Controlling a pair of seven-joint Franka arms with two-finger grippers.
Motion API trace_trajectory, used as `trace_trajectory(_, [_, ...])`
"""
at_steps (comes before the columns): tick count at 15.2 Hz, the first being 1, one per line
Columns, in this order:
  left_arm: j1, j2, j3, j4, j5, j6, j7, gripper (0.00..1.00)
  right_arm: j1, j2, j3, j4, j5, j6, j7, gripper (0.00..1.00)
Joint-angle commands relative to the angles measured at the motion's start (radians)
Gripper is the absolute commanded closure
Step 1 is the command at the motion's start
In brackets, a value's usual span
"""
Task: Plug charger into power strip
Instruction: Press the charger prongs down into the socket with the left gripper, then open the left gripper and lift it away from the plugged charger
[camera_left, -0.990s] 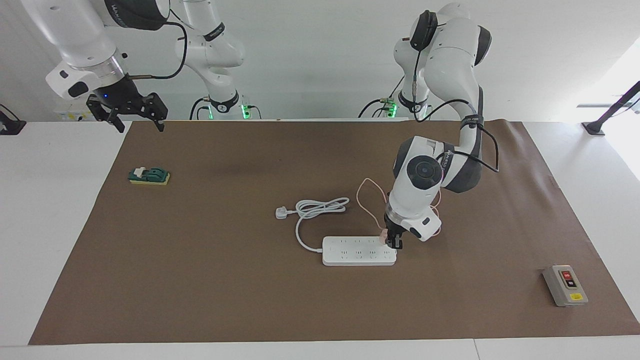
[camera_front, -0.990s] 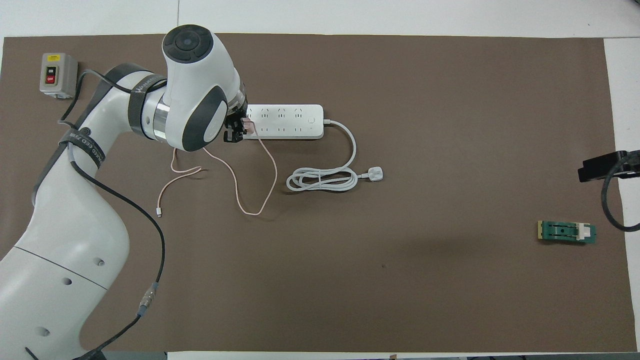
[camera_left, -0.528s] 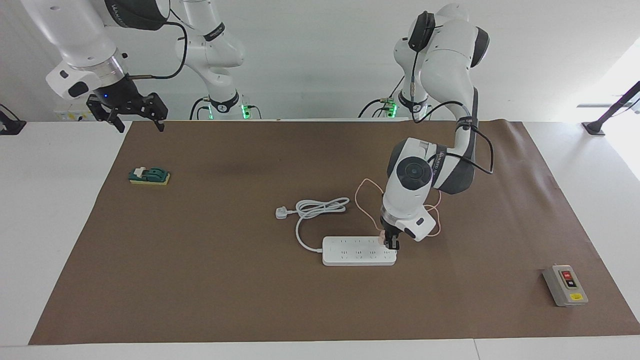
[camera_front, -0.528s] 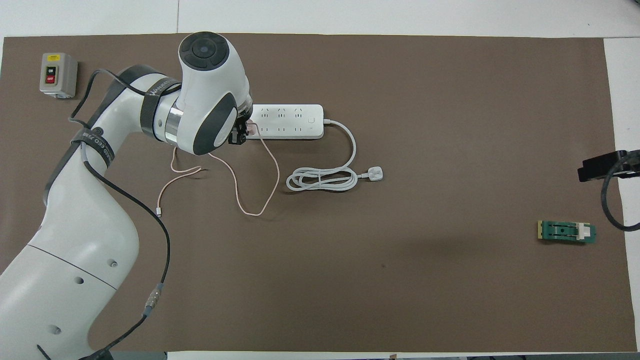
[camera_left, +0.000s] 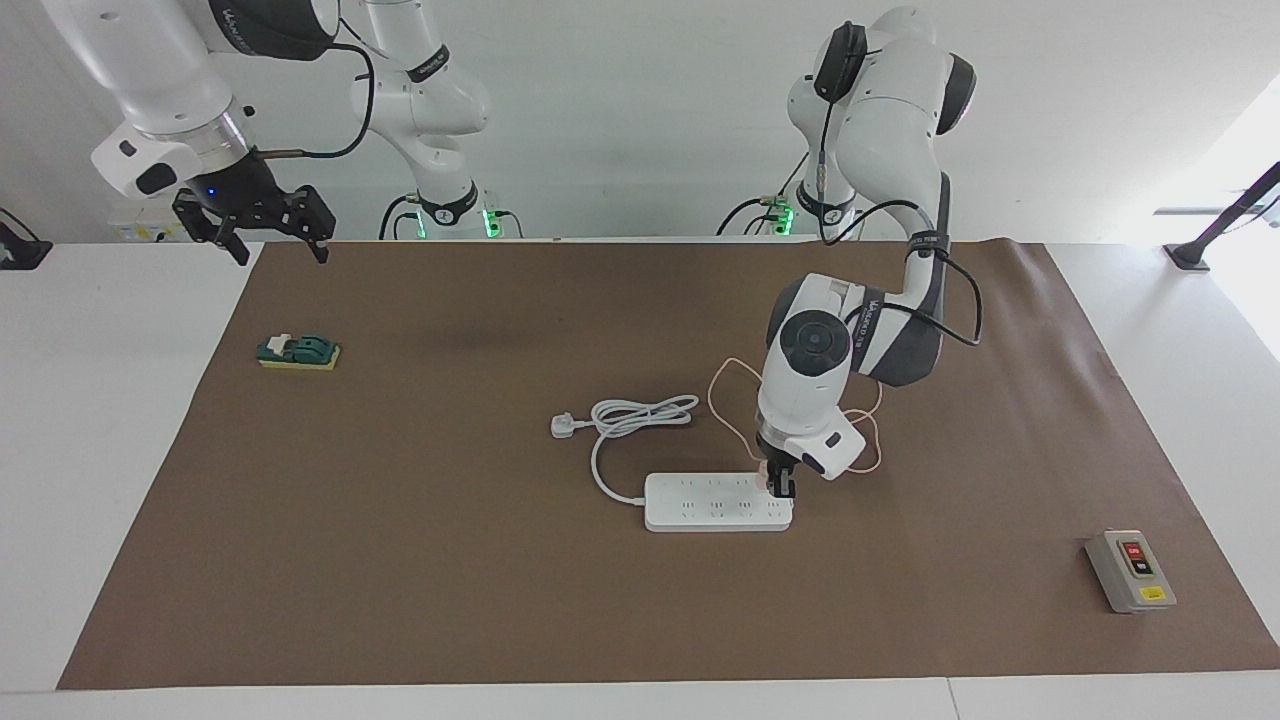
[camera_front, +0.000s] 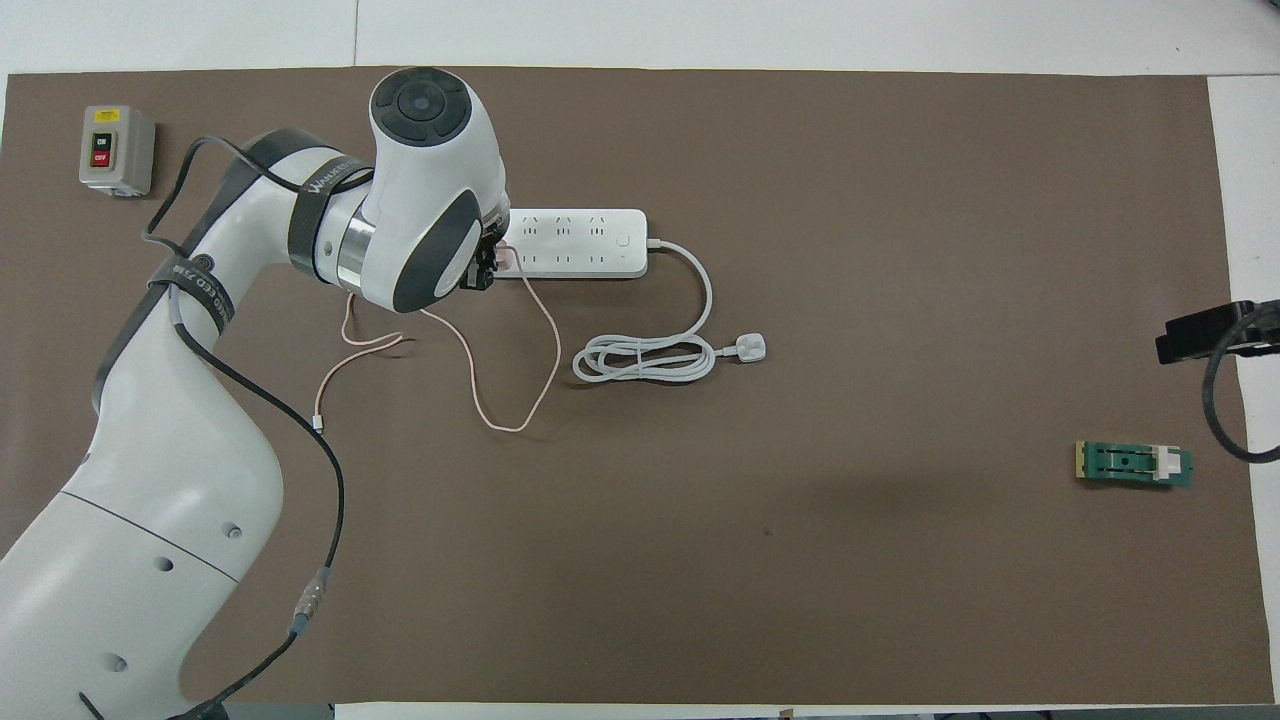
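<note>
**Charger held down at the end of the power strip**

At the power strip's (camera_left: 717, 501) end toward the left arm, the small pink charger (camera_left: 766, 478) sits pinched in the left claw (camera_left: 781, 487), which points straight down and presses it onto the last sockets. The claw is clamped on the charger, probably so that the prongs stay square to the holes. Whether the prongs are fully seated cannot be told.

The charger's thin pink cable (camera_front: 520, 350) trails loosely from the strip toward the robots, slack enough not to pull on the plug. The strip lies flat on the brown mat covering the bench (camera_left: 120, 500). Its thick white cord (camera_front: 650, 350) curls into a coil nearer the robots, ending in a white three-pin plug (camera_front: 750, 347).

Well apart from the strip, a grey switch box (camera_left: 1130, 570) sits at the left arm's end of the bench and a small green part (camera_left: 298, 351) at the right arm's end. The right claw (camera_left: 262, 225), fingers spread apart, waits in the air over that end of the mat.
</note>
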Motion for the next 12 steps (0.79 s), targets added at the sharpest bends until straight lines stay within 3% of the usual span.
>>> trace_trajectory(1, [0.048, -0.008, 0.000, 0.020, 0.009, 0.022, 0.008, 0.00, -0.006, -0.001, 0.006, 0.001, 0.000, -0.009, -0.002, 0.00])
trace_trajectory(6, [0.125, -0.107, -0.017, 0.020, 0.006, -0.008, 0.067, 0.00, -0.006, -0.001, 0.006, 0.001, 0.000, -0.009, -0.002, 0.00])
trace_trajectory(12, [0.226, -0.219, -0.014, 0.010, -0.001, -0.116, 0.588, 0.01, -0.006, -0.001, 0.006, 0.001, 0.000, -0.009, -0.002, 0.00])
